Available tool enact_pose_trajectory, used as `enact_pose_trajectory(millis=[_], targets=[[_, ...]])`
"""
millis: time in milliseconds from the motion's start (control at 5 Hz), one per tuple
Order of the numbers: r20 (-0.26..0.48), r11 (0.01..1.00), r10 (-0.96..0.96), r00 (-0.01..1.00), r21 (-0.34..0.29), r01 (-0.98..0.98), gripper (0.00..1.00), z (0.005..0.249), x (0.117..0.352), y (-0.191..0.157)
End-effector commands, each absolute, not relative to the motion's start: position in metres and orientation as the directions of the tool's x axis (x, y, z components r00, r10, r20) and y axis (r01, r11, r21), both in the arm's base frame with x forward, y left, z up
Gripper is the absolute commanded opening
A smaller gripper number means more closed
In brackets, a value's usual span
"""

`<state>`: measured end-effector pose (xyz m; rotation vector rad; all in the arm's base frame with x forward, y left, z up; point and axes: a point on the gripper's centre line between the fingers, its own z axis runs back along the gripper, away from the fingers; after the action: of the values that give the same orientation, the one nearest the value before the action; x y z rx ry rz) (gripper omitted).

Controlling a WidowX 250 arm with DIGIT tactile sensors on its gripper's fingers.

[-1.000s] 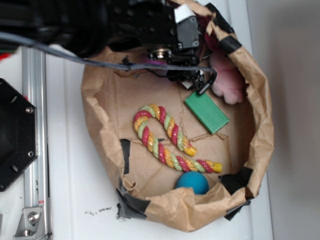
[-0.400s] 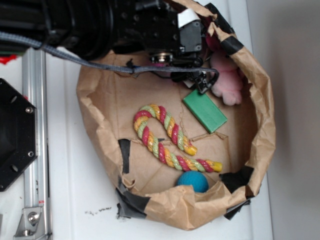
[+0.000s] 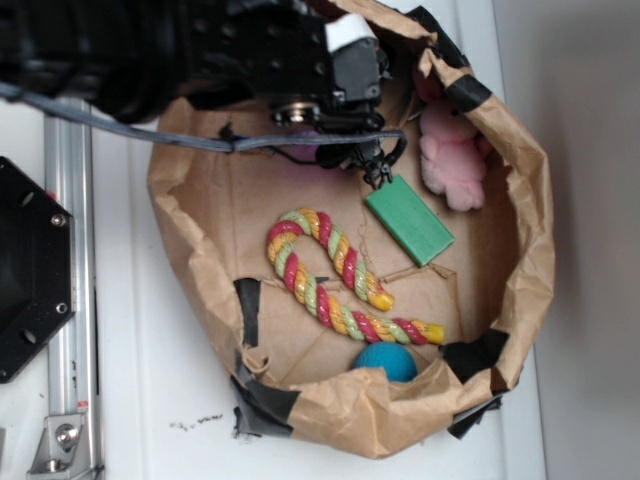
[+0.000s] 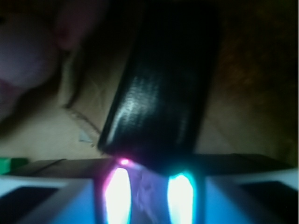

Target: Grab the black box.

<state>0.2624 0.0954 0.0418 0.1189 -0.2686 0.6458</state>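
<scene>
In the wrist view the black box, glossy with rounded corners, fills the middle. Its near end lies right at my gripper, above two glowing patches, pink on the left and teal on the right. The jaws themselves are blurred, so whether they grip the box is unclear. In the exterior view my gripper hangs over the far side of the brown paper bag, and the arm hides the black box. A flat green block lies just in front of the gripper.
Inside the bag lie a striped rope toy, a blue ball near the front wall and a pink plush toy at the right. A black hexagonal plate and a metal rail stand left of the bag.
The arm has moved left, uncovering more of the pink plush toy. The bag's left wall has been pushed slightly left. The green block has hardly moved.
</scene>
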Motion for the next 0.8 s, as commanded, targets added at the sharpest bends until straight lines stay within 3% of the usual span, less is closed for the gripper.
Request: enact_pose_trajectory(millis=[0, 200, 400, 600], targets=[[0.363, 0.871, 0.469, 0.805, -0.039, -0.490, 0.00, 0.095, 0.254, 0.099], [0.390, 0.934, 0.350, 0.852, -0.080, -0.347, 0.00, 0.128, 0.246, 0.073], [0.414, 0.936, 0.342, 0.843, -0.077, -0.342, 0.00, 0.142, 0.241, 0.056], [0.402, 0.913, 0.395, 0.826, -0.068, -0.403, 1.00, 0.132, 0.241, 0.066]])
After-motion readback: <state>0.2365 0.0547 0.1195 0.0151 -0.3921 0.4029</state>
